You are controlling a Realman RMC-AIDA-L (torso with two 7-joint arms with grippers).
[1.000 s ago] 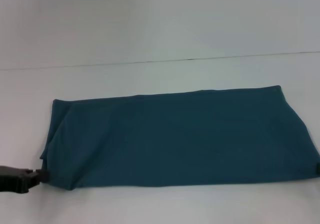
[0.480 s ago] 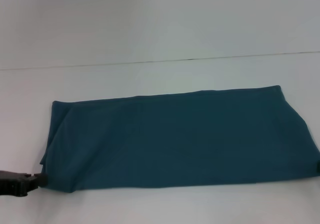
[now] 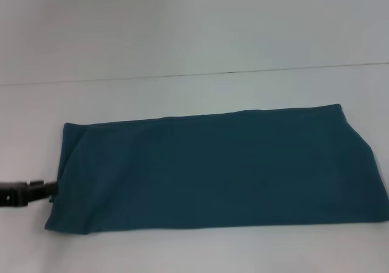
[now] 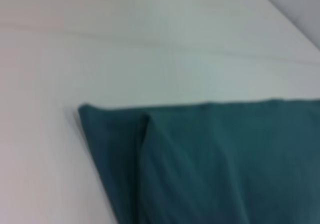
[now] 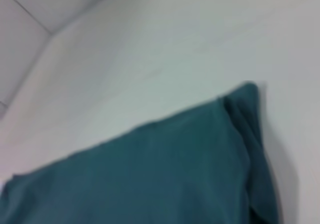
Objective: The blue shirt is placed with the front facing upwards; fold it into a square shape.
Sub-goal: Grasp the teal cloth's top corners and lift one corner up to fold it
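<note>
The blue shirt (image 3: 219, 169) lies flat on the white table as a long folded band running left to right, with no lettering showing. Its left end has a slanting fold near the corner, and its right end reaches the picture's edge. My left gripper (image 3: 50, 188) comes in low from the left and meets the shirt's left edge about halfway along it. The left wrist view shows that end of the shirt (image 4: 215, 164) with its layered corner. The right wrist view shows the shirt's other end (image 5: 150, 174). My right gripper is out of view.
The white table (image 3: 182, 36) stretches beyond the shirt, and a thin seam line (image 3: 194, 74) crosses it behind the shirt. A strip of bare table (image 3: 213, 252) lies in front of the shirt.
My left gripper has moved away from the shirt's near left corner, farther along the left edge. That corner now lies flat. The dark tip at the right edge has left the view.
</note>
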